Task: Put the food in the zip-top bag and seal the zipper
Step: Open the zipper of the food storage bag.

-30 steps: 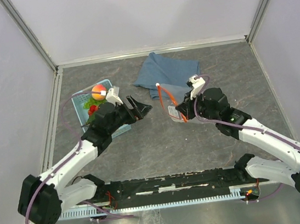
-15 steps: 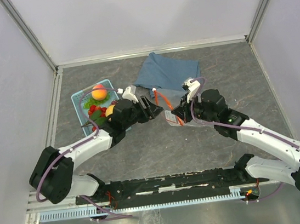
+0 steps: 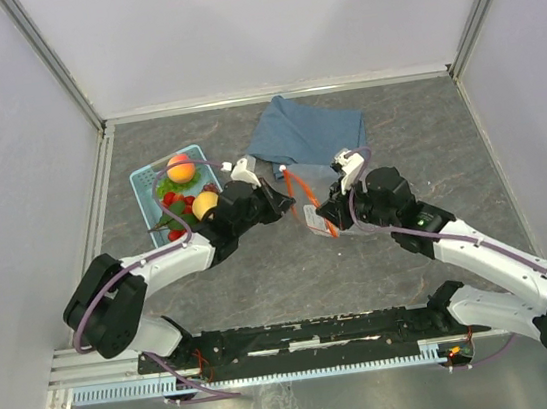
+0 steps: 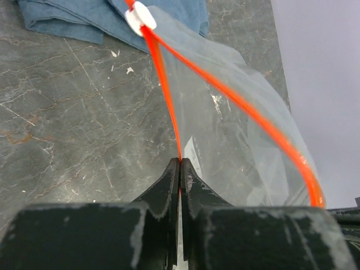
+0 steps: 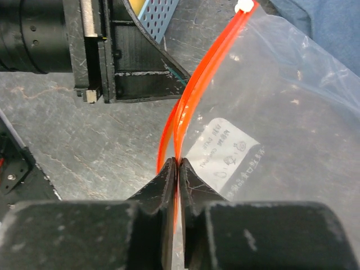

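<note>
Left hand clamped on one zipper lip, right hand on other; zip-top bag mouth spread between.

A robotics lab cell: bare white panel walls, aluminium framing, grey stone-look tabletop.

The white label on the zip-top bag is illegible.

A dark grey, marble-patterned table carries a folded blue cloth near its far edge and, to the cloth's left, a light blue plastic basket.
</note>
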